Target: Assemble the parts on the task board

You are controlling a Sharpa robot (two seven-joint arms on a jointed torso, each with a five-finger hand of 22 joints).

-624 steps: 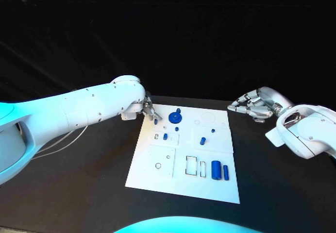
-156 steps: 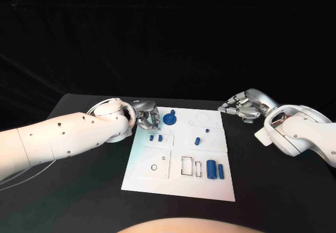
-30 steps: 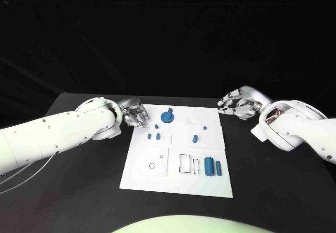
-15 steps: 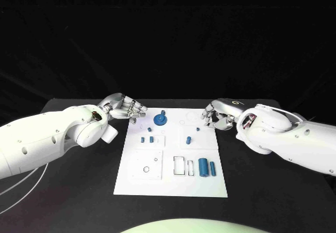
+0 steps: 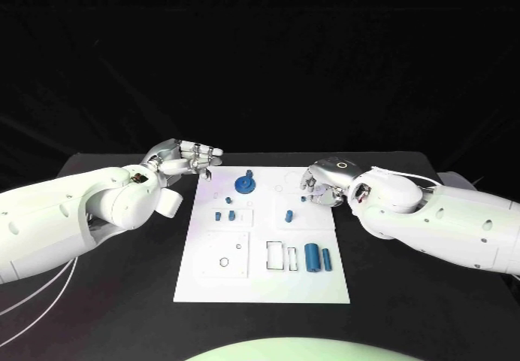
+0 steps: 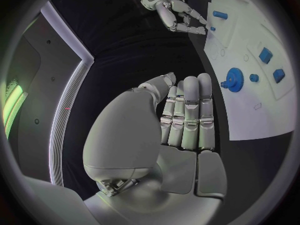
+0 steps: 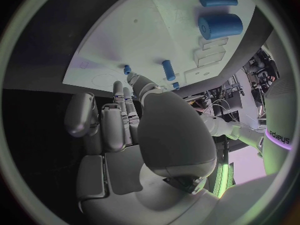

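The left hand [image 5: 184, 158] is seen just off the board's far-left corner, over the black table [image 5: 98, 301]; fingers are drawn together and curled, nothing held. In the left wrist view the fingers [image 6: 187, 110] lie side by side, pressed together, w/ the palm bare.

The task board [image 5: 217, 282] lies mid-table. Near its far edge, left of centre, the blue gear [image 5: 244, 184] stands on its post. Just nearer, small blue pegs [image 5: 223, 216] sit by the left-centre panel. A short blue pin [image 5: 288, 216] lies approx. mid-board. Toward the near-right part, the thick blue cylinder [image 5: 311, 258] and a thin blue rod [image 5: 328, 259] lie side by side, beside the outlined rectangular slots [image 5: 275, 255].

The right hand [image 5: 323, 188] hangs over the board's far-right area, fingers curled in; whether anything is held cannot be told, though nothing is seen in the right wrist view.

Judged step: a reach by the right hand for a loose part, prob. the small blue peg at the thumb tip. It should be approached from above w/ fingers spread first, pinched along its sides so it can't roll, and lifted straight. The board should be kept from sliding.
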